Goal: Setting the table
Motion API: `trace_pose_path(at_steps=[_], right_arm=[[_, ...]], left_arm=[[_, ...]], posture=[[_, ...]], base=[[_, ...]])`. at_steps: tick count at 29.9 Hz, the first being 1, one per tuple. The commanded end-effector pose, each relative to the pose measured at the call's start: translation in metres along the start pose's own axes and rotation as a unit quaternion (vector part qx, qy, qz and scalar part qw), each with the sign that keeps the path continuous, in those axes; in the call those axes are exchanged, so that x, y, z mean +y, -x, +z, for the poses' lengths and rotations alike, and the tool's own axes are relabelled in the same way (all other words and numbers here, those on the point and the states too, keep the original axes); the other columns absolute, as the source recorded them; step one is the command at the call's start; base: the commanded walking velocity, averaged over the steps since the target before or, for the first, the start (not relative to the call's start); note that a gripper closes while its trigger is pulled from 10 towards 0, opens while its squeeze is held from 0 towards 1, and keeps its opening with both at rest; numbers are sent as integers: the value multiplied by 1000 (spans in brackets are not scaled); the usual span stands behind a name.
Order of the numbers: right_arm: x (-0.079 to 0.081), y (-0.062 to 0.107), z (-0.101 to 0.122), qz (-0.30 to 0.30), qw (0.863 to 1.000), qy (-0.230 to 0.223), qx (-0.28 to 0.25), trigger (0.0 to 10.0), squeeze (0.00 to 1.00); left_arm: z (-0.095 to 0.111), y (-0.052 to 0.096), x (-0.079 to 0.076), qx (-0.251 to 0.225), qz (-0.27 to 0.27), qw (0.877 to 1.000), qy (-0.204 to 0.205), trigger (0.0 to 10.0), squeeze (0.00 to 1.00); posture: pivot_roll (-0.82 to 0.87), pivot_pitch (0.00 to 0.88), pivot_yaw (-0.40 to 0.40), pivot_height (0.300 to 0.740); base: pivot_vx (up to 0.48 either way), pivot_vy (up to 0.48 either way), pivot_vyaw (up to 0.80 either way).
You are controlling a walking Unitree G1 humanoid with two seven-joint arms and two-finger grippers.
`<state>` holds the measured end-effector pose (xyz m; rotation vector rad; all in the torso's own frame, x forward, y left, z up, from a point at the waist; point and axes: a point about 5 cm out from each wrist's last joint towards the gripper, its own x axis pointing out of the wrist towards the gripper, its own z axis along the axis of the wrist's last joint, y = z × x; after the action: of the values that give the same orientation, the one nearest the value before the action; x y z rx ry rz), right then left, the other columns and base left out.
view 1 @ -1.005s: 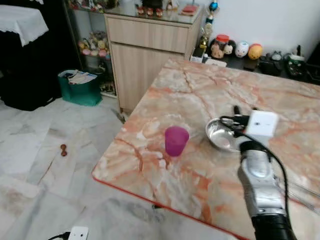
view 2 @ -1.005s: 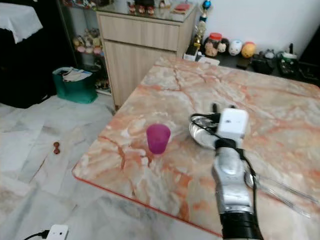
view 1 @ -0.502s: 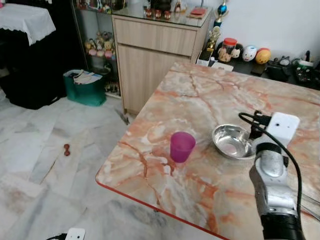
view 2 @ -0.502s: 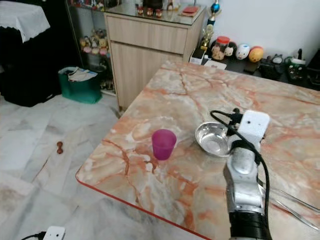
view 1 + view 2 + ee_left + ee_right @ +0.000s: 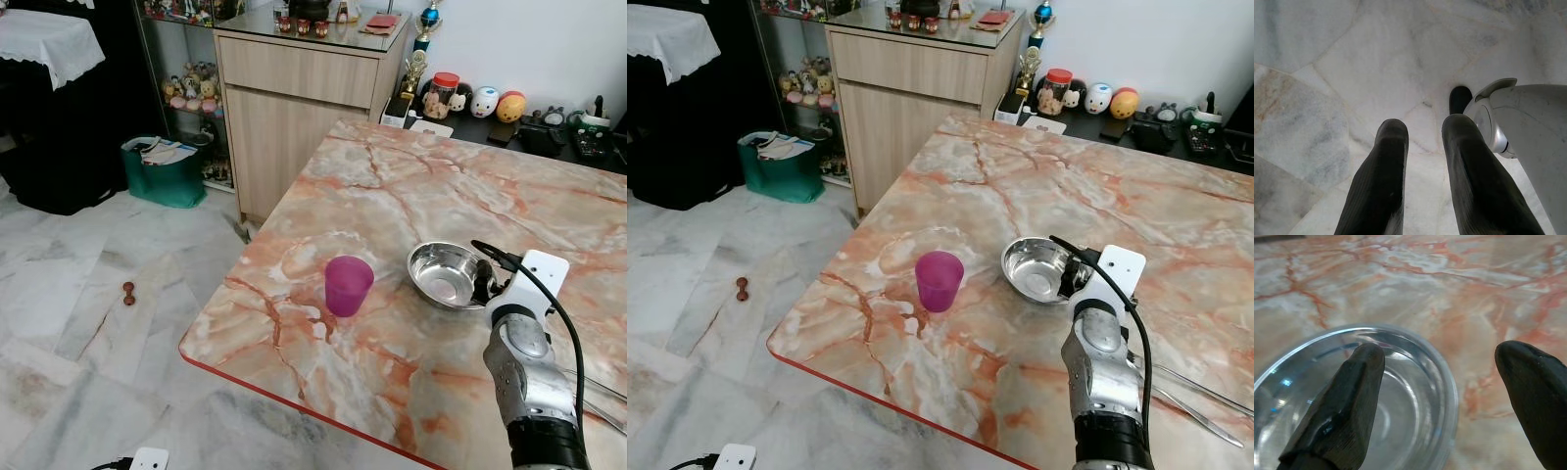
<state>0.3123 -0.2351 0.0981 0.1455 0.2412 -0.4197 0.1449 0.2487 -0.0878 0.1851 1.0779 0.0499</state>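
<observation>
A translucent purple cup [image 5: 348,285] stands upright on the orange marble table [image 5: 392,186], near its front left corner. To the cup's right sits an empty steel bowl [image 5: 446,275]. My right gripper [image 5: 484,281] is at the bowl's right rim and open. In the right wrist view one finger [image 5: 1339,411] hangs over the bowl [image 5: 1400,416], while the other finger [image 5: 1535,391] is outside it over bare marble. My left gripper [image 5: 1422,142] hangs idle over the floor, its fingers a narrow gap apart with nothing between them.
Metal utensils [image 5: 1190,397] lie on the table at my far right. A wooden cabinet [image 5: 304,98] stands behind the table's far left corner, with a green bag [image 5: 162,174] on the floor beside it. The white block [image 5: 733,456] over the marble floor is the top of my left gripper.
My right arm has drawn back from over the bowl and dropped to its right rim. The view shifted a little; cup and bowl stayed put.
</observation>
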Motion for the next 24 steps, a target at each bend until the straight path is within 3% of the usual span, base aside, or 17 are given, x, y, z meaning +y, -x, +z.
trace_pose_path(at_steps=[1,8,14,19,24], right_arm=[[-1,0,2,1,1000,-26,5,10000,0],[2,-1,-3,29,994,-101,34,10000,0],[2,-1,-4,24,992,-115,38,10000,0],[2,-1,-4,29,985,-164,43,10000,0],[-2,-2,-2,18,986,-163,39,10000,0]], left_arm=[[0,0,-3,5,-1,1000,-9,10000,0],[0,0,-2,9,-1,1000,-12,10000,0],[0,0,-2,7,-1,1000,-8,10000,0],[0,0,-2,6,-2,1000,-8,10000,0],[0,0,-2,6,-2,1000,-7,10000,0]], posture=[[166,0,-77,707],[161,0,-73,707],[162,0,-71,707],[164,0,-70,707],[164,0,-71,707]], base=[[0,0,0],[0,0,0],[0,0,0],[0,0,0],[0,0,0]])
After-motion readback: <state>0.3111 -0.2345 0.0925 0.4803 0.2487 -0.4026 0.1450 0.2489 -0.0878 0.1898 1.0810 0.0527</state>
